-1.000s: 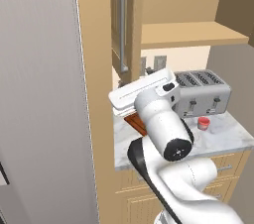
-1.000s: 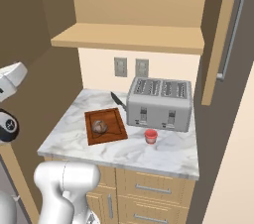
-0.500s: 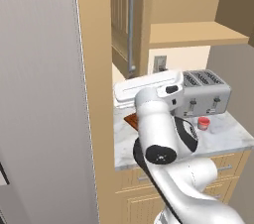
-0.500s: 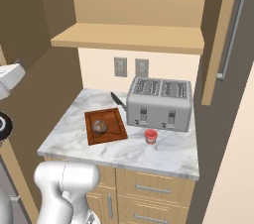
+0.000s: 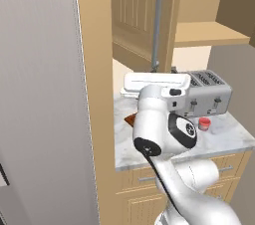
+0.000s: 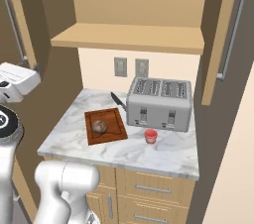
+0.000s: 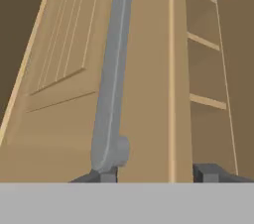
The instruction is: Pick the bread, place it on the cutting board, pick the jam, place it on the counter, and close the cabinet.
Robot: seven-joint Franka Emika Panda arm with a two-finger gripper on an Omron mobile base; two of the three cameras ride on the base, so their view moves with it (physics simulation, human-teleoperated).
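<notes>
Bread [image 6: 99, 127] on cutting board [image 6: 105, 126], jam [image 6: 151, 136] on bench [image 6: 69, 136]; closing cabinet door [image 7: 64, 69] remains. End effector [image 7: 156, 172] at handle [image 7: 111, 77] foot; finger spacing unclear. Push squarely beside handle base, steady arc, avoid slipping off.

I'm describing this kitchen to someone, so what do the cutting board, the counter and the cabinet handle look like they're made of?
Cutting board: looks like reddish-brown wood, matte.
Counter: looks like marbled white-grey stone, veined and smooth.
Cabinet handle: probably brushed metal, a plain grey bar with a soft sheen.
</notes>
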